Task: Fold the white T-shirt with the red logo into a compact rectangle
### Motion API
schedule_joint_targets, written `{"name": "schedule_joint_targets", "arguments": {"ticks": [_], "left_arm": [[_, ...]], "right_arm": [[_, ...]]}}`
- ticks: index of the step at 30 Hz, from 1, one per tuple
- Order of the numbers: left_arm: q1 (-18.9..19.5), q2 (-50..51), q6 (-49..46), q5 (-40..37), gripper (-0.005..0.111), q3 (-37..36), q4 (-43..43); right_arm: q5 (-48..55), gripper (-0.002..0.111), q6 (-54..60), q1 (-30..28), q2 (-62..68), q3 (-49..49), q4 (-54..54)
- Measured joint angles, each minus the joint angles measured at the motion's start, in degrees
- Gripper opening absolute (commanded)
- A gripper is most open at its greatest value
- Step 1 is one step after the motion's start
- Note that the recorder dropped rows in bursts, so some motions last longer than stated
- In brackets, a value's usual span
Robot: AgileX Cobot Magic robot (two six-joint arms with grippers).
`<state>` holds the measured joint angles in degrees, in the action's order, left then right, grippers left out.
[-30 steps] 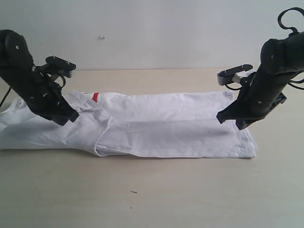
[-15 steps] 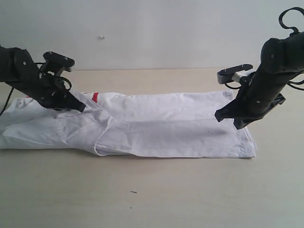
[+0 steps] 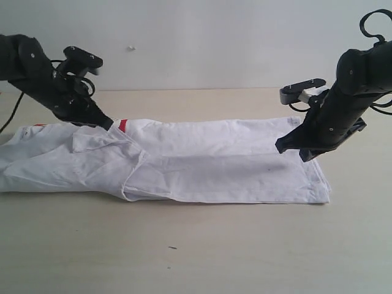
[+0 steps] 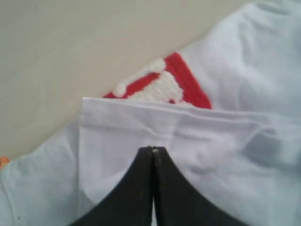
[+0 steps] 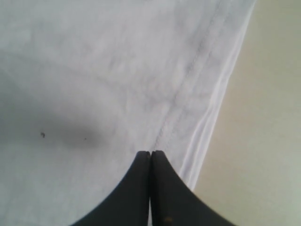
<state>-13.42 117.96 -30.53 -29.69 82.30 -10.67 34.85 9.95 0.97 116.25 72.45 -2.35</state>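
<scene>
Lengthwise folding is judged unfinished, the white T-shirt laid as a band on the table; fingers of left gripper and right gripper are pressed together over it; the loose flap near the red logo needs grasping and straightening next.

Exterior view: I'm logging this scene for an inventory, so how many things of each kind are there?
white T-shirt: 1
grippers: 2 (left gripper, right gripper)
table: 1
Total: 4
</scene>
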Motion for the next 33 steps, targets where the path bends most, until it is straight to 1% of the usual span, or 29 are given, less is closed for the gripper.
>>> {"name": "schedule_joint_targets", "arguments": {"ticks": [1, 3, 5, 7, 9, 15, 19, 22, 23, 25, 29, 30, 31, 33], "left_arm": [[-0.25, -0.27, -2.49, -2.25, 0.004, 0.42, -0.1], [-1.22, -0.95, -6.4, -6.69, 0.015, 0.8, -0.1], [-2.21, -0.93, -8.04, -8.76, 0.031, 0.57, -0.1], [-3.3, -0.8, -8.95, -9.28, 0.043, 0.06, -0.1], [-4.06, -0.18, -9.08, -7.97, 0.046, -0.15, -0.1], [-4.52, 1.91, -8.3, -1.74, 0.046, -0.15, 1.12], [-4.52, 3.11, -8.3, -1.44, 0.046, -0.15, 5.45], [-4.52, 3.75, -8.21, -1.44, 0.045, -0.15, 7.05], [-4.52, 4.03, -8.21, -1.44, 0.042, -0.15, 7.44], [-4.52, 4.58, -7.91, -1.21, 0.032, -0.15, 8.46], [-4.52, 5.64, -4.57, 0.57, 0.004, -0.15, 12.93], [-4.52, 5.74, -3.52, 1.03, 0.0, -0.15, 14.35], [-4.52, 5.74, -2.7, 1.41, 0.0, -0.15, 15.53], [-4.77, 5.64, -1.82, 2.15, 0.004, -0.15, 16.89]], "right_arm": [[0.0, 0.0, 0.0, 0.0, 0.0, 0.0, 0.0], [0.0, 0.0, 0.0, 0.0, 0.0, 0.0, 0.0], [0.0, 0.0, 0.0, 0.0, 0.0, 0.0, -0.04], [0.0, 0.0, 0.0, 0.0, 0.0, 0.0, -0.04], [0.11, 0.0, 0.0, 0.0, 0.0, 0.0, -0.04], [0.11, 0.0, 0.0, 0.0, 0.0, 0.0, -0.14], [0.11, 0.0, 0.0, 0.0, 0.0, 0.0, -0.18], [0.11, 0.0, 0.0, 0.0, 0.0, 0.0, -0.28], [0.11, 0.0, 0.0, 0.0, 0.0, 0.0, -0.28], [0.11, 0.0, 0.0, 0.0, 0.0, 0.0, -0.28], [0.11, 0.0, 0.0, 0.0, 0.0, 0.0, -0.28], [0.11, 0.0, 0.0, 0.0, 0.0, 0.0, -0.28], [0.11, 0.0, 0.0, 0.0, 0.0, 0.0, -0.28], [0.11, 0.0, 0.0, 0.0, 0.0, 0.0, -0.28]]}}
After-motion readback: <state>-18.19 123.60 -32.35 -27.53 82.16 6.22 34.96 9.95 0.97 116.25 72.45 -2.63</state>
